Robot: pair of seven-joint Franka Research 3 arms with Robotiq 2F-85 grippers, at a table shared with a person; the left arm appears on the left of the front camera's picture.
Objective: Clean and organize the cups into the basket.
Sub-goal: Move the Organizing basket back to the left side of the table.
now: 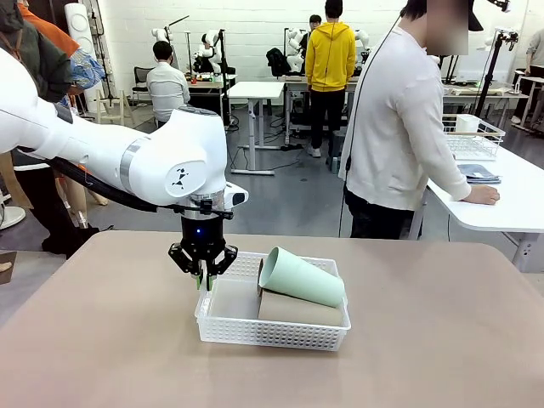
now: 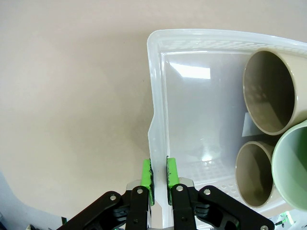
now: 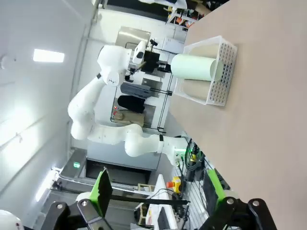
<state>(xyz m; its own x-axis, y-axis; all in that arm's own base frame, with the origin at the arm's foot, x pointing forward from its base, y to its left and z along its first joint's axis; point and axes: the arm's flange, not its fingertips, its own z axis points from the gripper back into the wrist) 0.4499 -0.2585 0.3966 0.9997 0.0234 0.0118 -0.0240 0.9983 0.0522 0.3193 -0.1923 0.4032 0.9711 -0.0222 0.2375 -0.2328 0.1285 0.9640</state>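
Note:
The white lattice basket (image 1: 255,330) sits mid-table. Inside it, two kraft brown cups (image 2: 268,91) (image 2: 253,173) lie on their sides with their mouths toward the left wrist camera. The pale mint-green cup (image 1: 302,276) rests tilted on top of them. My left gripper (image 1: 202,277) stands over the basket's left side, its green pads (image 2: 147,175) pinched shut on the basket's rim (image 2: 154,96). In the right wrist view my right gripper (image 3: 158,191) hangs open and far from the basket (image 3: 224,57), with nothing between its fingers.
The tan tabletop (image 1: 425,357) spreads bare around the basket. Beyond the far edge a person (image 1: 399,127) leans on another white table that carries a white wire basket (image 1: 472,136). Other people stand farther back.

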